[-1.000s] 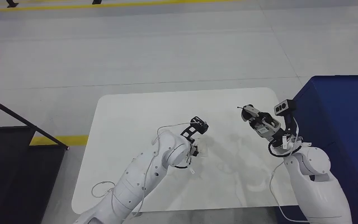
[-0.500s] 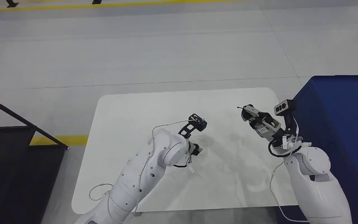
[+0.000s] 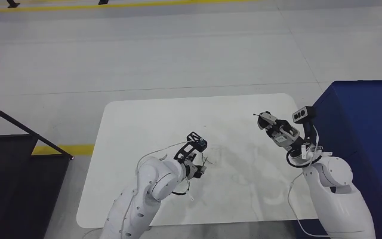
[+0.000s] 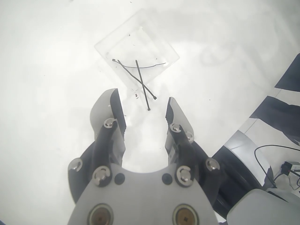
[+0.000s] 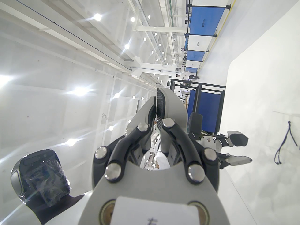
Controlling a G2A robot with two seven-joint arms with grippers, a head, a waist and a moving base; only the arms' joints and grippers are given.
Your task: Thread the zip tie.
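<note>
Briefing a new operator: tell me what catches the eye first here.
Black zip ties lie crossed in a clear tray on the white table, with the open left gripper poised close above them. The right gripper is shut, off by the table's other edge.

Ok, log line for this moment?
left pincer: open, by zip ties | right pincer: shut, raised | zip ties: crossed on clear tray

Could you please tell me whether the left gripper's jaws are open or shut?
Open. The jaws of the left gripper stand wide apart, bare table between them, short of the zip ties.
</note>
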